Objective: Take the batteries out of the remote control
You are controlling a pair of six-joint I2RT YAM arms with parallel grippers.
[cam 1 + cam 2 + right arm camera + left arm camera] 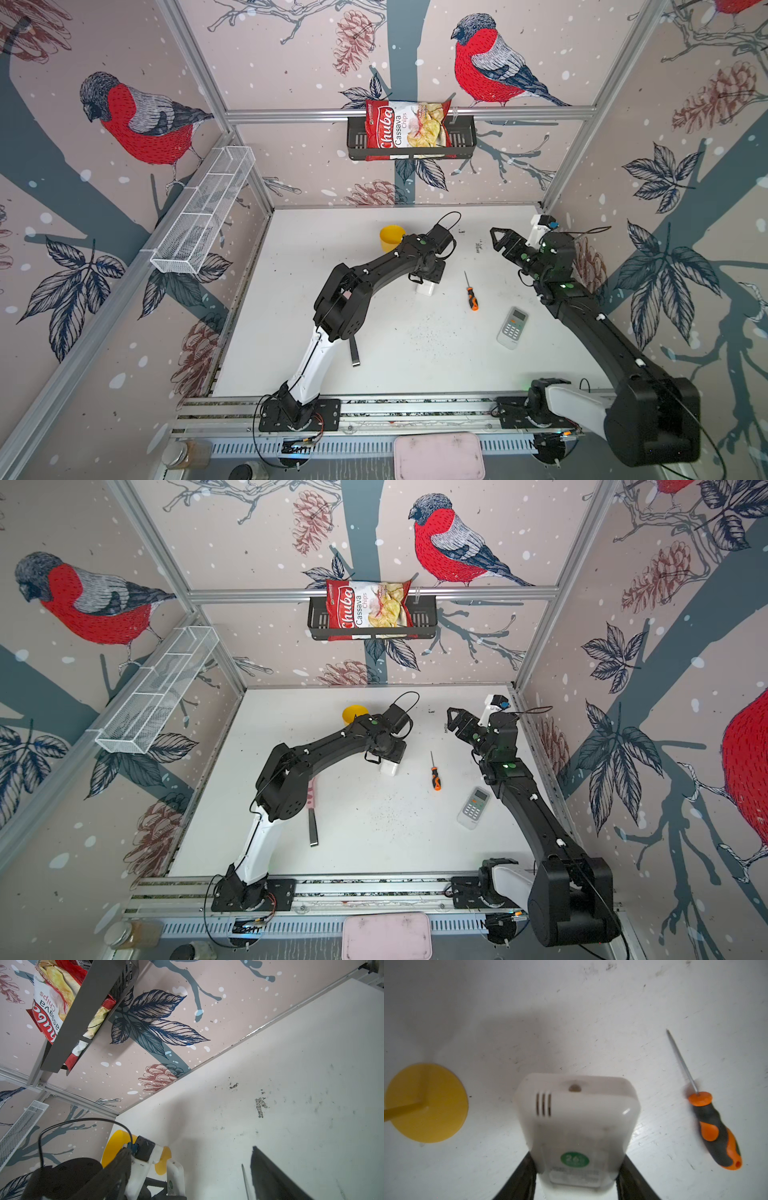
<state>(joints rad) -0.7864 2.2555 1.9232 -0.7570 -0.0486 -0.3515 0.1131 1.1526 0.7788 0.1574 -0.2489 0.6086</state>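
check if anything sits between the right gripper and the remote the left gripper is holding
Nothing visible does. The right gripper hangs open, apart from the remote clamped in the left gripper. The screwdriver lies flat on the table, beside that line. No batteries show; the remote's back looks closed.

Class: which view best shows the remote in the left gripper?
The left wrist view: the held remote fills the middle, vents and green sticker plain. Both top views show only a white corner; the right wrist view, one edge.
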